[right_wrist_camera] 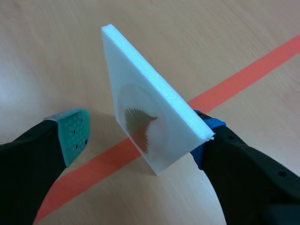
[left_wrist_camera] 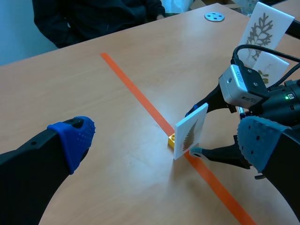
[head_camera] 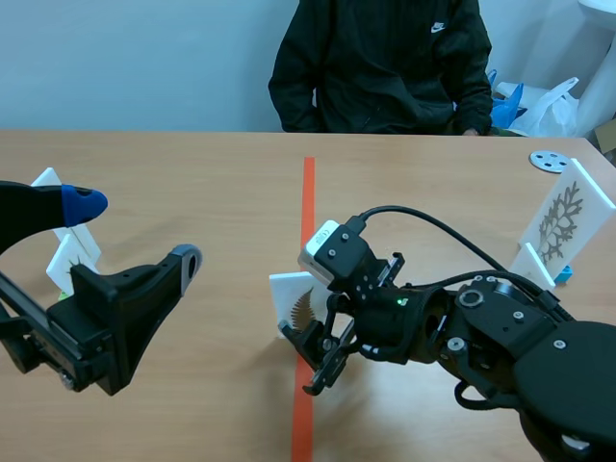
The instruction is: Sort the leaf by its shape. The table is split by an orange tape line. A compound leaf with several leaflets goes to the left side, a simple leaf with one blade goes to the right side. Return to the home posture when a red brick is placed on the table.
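A white foam card printed with a brown toothed leaf stands upright on a small yellow base, right on the orange tape line. My right gripper straddles the card, open. In the right wrist view its blue pad rests against the card's back. Its teal pad stands well clear of the printed face. My left gripper hangs open above the table's left side, nothing between its fingers.
Two leaf cards stand on the right side, two more at the far left behind my left arm. A grey disc lies at the back right. A person in a dark jacket sits across the table.
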You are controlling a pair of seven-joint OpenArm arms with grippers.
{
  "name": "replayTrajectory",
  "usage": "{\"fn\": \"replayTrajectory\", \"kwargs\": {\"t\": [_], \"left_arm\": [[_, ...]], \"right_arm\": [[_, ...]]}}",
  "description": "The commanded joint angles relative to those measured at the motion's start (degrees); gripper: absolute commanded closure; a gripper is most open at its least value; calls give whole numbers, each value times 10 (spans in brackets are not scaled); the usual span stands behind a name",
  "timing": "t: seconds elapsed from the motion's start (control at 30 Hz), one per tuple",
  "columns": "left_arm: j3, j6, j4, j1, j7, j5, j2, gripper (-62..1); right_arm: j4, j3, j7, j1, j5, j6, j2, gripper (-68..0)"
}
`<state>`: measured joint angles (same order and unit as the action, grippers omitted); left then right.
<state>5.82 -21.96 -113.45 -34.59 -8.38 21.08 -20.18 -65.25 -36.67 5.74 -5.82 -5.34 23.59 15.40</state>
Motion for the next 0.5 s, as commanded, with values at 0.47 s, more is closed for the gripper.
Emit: {"fn": "replayTrajectory", "kwargs": {"t": [0.47], "left_arm": [[3, -1, -1, 2, 9, 6, 2, -623]], "right_arm": [[-10, 5, 4, -9, -4, -5, 2, -237]]}}
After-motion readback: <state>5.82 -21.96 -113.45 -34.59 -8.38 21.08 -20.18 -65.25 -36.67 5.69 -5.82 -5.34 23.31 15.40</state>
